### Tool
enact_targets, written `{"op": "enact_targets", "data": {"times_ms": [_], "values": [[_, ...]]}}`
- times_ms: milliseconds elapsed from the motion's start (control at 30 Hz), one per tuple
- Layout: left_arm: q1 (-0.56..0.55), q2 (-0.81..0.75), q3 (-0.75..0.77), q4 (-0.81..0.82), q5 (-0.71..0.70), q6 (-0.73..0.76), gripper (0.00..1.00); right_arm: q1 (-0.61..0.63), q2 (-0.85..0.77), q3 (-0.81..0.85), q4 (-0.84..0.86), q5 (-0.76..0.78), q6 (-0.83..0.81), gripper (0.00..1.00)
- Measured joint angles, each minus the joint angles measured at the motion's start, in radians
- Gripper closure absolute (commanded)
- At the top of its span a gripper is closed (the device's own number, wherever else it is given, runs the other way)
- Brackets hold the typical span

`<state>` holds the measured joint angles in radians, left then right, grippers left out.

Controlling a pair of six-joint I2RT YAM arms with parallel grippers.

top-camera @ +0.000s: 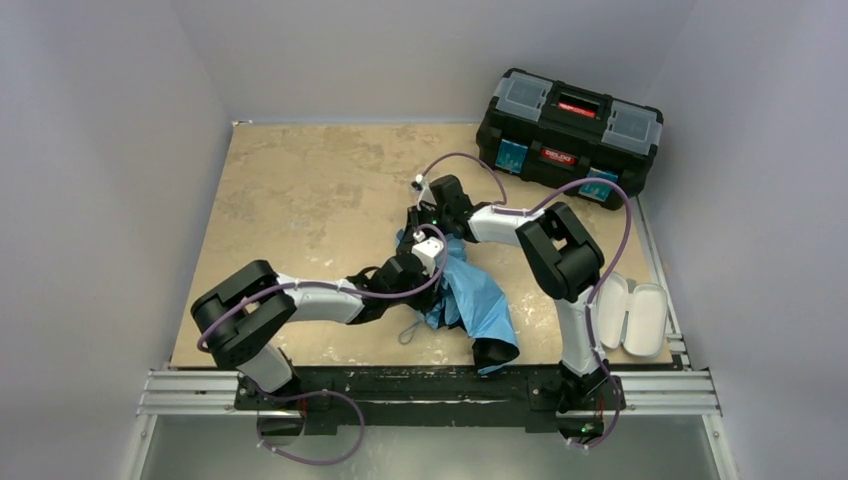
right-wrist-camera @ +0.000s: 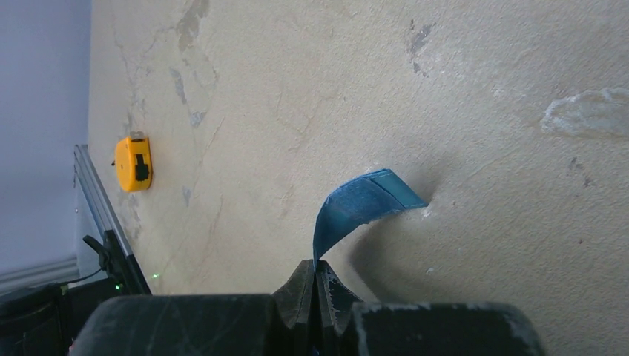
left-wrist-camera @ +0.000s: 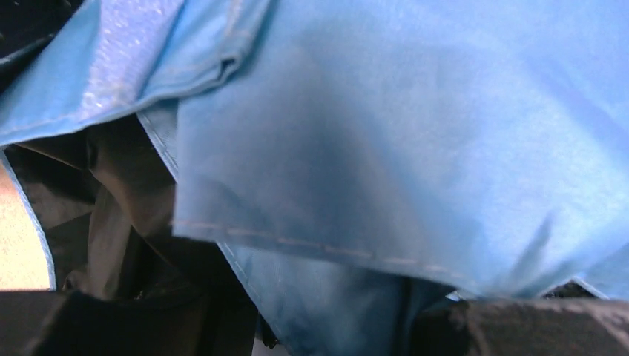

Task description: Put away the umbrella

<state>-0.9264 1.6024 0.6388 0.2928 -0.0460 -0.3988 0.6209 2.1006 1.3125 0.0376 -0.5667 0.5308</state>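
Note:
The umbrella (top-camera: 478, 298) lies half folded on the table just in front of both arms, light blue fabric outside and black inside. My left gripper (top-camera: 428, 252) is pushed into its upper part. In the left wrist view blue canopy fabric (left-wrist-camera: 386, 148) fills the frame and sits bunched between the dark fingers (left-wrist-camera: 519, 326), which press on it from both sides. My right gripper (right-wrist-camera: 315, 265) is shut on the umbrella's blue strap (right-wrist-camera: 363, 202), which curls up from the pinched fingertips over the bare table. From above, the right gripper (top-camera: 428, 208) sits at the umbrella's far end.
A black toolbox (top-camera: 570, 128) stands at the far right corner. A pale oblong case (top-camera: 632, 318) lies open at the right edge of the table (top-camera: 300, 190). An orange tape measure (right-wrist-camera: 133, 163) sits near the table's metal rail.

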Motion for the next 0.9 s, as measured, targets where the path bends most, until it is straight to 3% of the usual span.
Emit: {"op": "enact_targets", "data": {"times_ms": [233,400,567,733,900], "values": [[-0.042,-0.090,-0.008,-0.129,-0.105,0.044,1.00,0.000,0.013,0.079,-0.055,0.000,0.000,1.00],[-0.085,-0.172,0.047,-0.364,-0.319,0.124,1.00,0.000,0.037,0.236,-0.099,-0.003,0.011,1.00],[-0.090,-0.181,0.152,-0.489,-0.587,0.241,1.00,0.000,0.057,0.411,-0.141,-0.006,0.024,1.00],[-0.083,-0.216,0.217,-0.468,-0.774,0.471,1.00,0.000,0.057,0.562,-0.151,-0.027,0.054,1.00],[-0.047,-0.266,0.249,-0.296,-0.862,0.810,1.00,0.000,0.057,0.698,-0.105,-0.053,0.092,1.00]]}}
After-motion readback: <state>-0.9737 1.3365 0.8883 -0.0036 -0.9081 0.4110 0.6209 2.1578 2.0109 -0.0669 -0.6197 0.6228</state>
